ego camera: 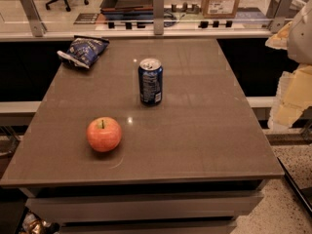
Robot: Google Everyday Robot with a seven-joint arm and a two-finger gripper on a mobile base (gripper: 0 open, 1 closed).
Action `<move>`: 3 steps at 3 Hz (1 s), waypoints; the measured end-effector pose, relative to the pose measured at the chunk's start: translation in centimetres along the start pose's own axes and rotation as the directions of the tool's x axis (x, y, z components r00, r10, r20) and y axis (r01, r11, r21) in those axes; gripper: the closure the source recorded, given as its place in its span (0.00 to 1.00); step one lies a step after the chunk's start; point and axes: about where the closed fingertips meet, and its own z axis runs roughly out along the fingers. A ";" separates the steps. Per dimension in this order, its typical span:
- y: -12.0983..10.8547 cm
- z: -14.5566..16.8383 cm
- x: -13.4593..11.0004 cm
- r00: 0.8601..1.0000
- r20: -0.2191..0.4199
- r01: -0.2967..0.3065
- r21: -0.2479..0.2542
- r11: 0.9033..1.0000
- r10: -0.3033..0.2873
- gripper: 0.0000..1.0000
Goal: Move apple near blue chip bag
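Apple (104,134) sits well apart from blue chip bag (83,51); claw (291,99) at right edge.

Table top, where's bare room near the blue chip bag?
Bare: between the dark blue foil chip bag and the blue soda can, and the grey table's right half. The round orange-red apple sits front left; gripper hangs past the right edge. Nowhere crowded.

on the table (204,130), apple (104,134) lies front-left of soda can (150,81), blue chip bag (84,51) back-left; gripper (291,99) well to its right.
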 end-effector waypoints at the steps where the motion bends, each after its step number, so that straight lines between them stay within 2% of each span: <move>1: 0.0 0.0 0.0 1.000 0.000 0.000 0.000 1.000 0.000 0.00; 2: 0.0 0.2 -0.4 0.998 0.067 -0.009 -0.015 1.000 0.010 0.00; 3: 0.6 1.4 -2.5 0.977 0.213 0.003 -0.045 0.999 0.007 0.00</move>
